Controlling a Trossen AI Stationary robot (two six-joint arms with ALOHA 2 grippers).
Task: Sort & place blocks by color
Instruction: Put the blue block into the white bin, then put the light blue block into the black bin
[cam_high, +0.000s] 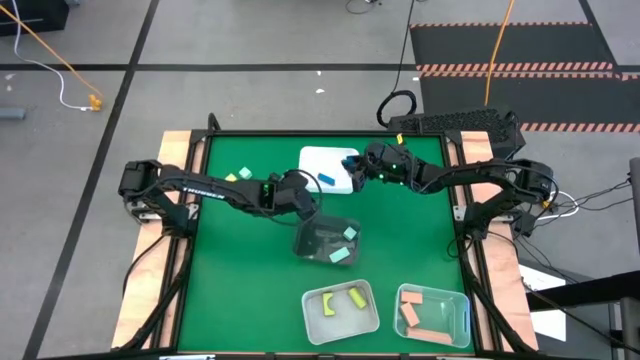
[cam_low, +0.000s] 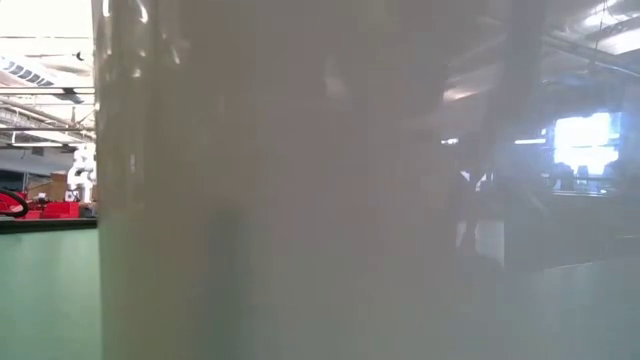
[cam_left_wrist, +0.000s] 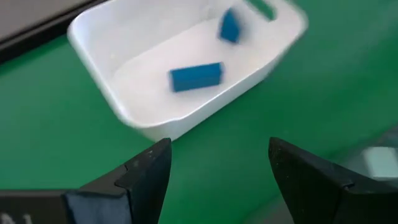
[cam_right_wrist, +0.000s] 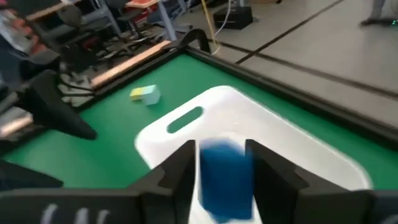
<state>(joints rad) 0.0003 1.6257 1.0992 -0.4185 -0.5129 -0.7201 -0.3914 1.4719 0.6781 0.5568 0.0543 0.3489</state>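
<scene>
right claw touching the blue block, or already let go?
Already let go. In the right wrist view the right claw has let go of the blue block over the white tub.

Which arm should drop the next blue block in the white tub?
Right. The right pincer is letting a blue block drop, directly above the white tub. The left pincer is open and empty, over green mat short of the tub.
</scene>
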